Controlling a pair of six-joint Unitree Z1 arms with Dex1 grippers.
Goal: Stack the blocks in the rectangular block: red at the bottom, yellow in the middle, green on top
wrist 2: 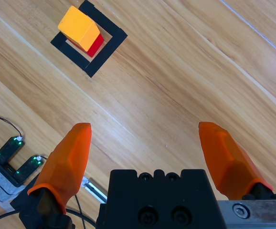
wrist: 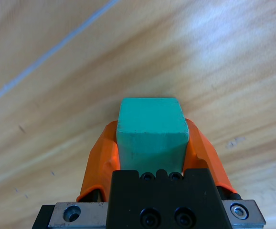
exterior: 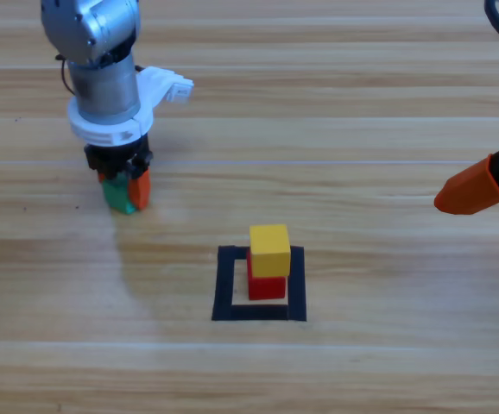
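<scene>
Left gripper (wrist: pixel 151 143) jaws clamp green (wrist: pixel 150 131); right gripper (wrist 2: pixel 145 143) jaws wide, idle.

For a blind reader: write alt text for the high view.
The left gripper is shut on the green cube at the wooden table's left, while a yellow cube sits on a red cube inside the black tape square. The right gripper waits at the right edge.

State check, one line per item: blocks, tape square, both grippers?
red cube: inside the tape square, bottom of the stack.
yellow cube: resting on the red cube.
green cube: clamped between the left gripper's jaws, away from the stack.
tape square: flat on the table, holds the two-cube stack.
left gripper: shut on the green cube.
right gripper: open, empty, waiting at the right edge.
</scene>
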